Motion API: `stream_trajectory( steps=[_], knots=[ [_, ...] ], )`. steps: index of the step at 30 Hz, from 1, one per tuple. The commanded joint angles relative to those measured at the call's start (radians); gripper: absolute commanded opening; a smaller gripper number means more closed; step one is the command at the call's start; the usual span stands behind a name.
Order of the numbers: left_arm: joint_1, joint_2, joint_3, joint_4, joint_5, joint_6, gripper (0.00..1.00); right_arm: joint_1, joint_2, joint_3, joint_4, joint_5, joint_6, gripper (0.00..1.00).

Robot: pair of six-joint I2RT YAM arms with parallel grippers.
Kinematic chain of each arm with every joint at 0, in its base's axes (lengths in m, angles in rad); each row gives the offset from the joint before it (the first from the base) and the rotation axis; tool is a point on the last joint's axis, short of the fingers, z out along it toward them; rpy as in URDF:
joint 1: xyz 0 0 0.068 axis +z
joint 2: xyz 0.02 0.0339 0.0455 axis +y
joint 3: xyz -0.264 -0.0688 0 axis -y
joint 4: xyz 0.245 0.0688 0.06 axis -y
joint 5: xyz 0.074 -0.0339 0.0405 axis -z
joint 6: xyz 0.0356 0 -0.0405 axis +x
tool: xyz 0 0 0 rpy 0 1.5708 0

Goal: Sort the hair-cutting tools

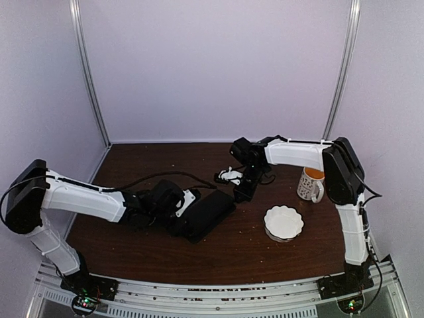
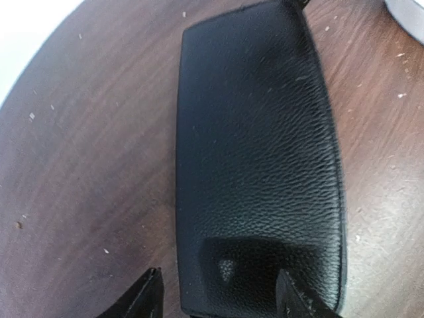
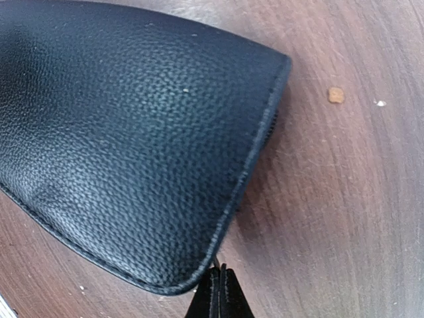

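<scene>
Two arms met over one flat black case (image 1: 209, 213) in the overhead view. It lay mid-surface (image 1: 132, 242) with its long axis running from near-left to far-right, the left tool (image 1: 180, 213) at its near-left end and the right tool (image 1: 240, 193) at its far-right end. Just beyond that far end, I made out a small pale part of the right tool itself. A white scalloped bowl (image 1: 283, 222) and a mug (image 1: 310, 184) stood off to the right, apart from the case. I saw no clips and judged the cutting tools might be inside the case. From the left wrist, the case stretched lengthwise straight away from the tool, whose fingers (image 2: 149, 295) stood well apart, one over bare wood beside the case's long edge, the other above the leather, holding nothing. From the right wrist, the case's rounded corner sat just ahead, and the fingertips (image 3: 218, 291) were pressed fully together, their point meeting the stitched seam. Whether a zip pull was pinched between them I could not tell. My read was that opening the case came next.
</scene>
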Motion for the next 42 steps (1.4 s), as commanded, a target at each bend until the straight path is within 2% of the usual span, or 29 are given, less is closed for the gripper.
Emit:
stream_trajectory(
  steps=[1, 4, 12, 21, 26, 31, 35, 38, 42],
  knots=[
    [0.059, 0.032, 0.038, 0.088, 0.150, -0.082, 0.62, 0.018, 0.002, -0.009, -0.013, 0.000, 0.001, 0.00],
    [0.104, 0.045, 0.056, 0.113, 0.226, -0.101, 0.63, 0.031, 0.017, 0.003, -0.010, -0.003, -0.006, 0.00],
    [0.219, 0.104, 0.078, 0.093, 0.322, -0.163, 0.64, 0.106, 0.110, 0.145, -0.036, -0.021, -0.020, 0.00],
    [0.205, 0.035, -0.097, 0.182, 0.465, -0.280, 0.57, 0.214, 0.138, 0.210, -0.046, -0.044, -0.075, 0.00],
    [0.145, 0.003, -0.153, 0.158, 0.434, -0.335, 0.56, 0.228, 0.128, 0.185, -0.033, -0.068, -0.080, 0.00],
    [0.127, -0.010, -0.095, 0.038, 0.285, -0.298, 0.58, 0.225, 0.125, 0.169, -0.030, -0.054, -0.079, 0.00],
    [0.151, -0.014, -0.027, -0.043, 0.182, -0.260, 0.64, 0.224, 0.113, 0.153, -0.026, -0.054, -0.079, 0.00],
    [0.171, -0.015, 0.001, -0.058, 0.192, -0.228, 0.68, 0.223, 0.105, 0.137, -0.021, -0.053, -0.082, 0.00],
    [0.178, 0.036, 0.046, -0.070, 0.285, -0.180, 0.69, 0.222, 0.107, 0.136, -0.016, -0.055, -0.080, 0.00]
  ],
)
